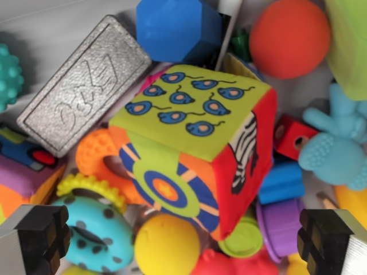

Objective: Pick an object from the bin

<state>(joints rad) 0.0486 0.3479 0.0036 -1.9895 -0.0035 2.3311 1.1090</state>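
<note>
A soft fabric cube [195,143] with a green top printed with blue mice, a red side and a striped panel lies in the middle of the wrist view. My gripper [183,240] hangs open above the pile, one fingertip [40,235] at the lower left and the other at the lower right [330,240]. Nothing sits between the fingers; the cube's lower corner lies in the gap between them. A yellow ball [166,243] rests just below the cube.
The bin is crowded: a grey embossed block [83,86], a blue faceted block [178,26], an orange ball [289,37], a light-blue rubbery toy [338,143], an orange ring [100,160], a turquoise spotted toy [97,235] and a purple cup [281,223].
</note>
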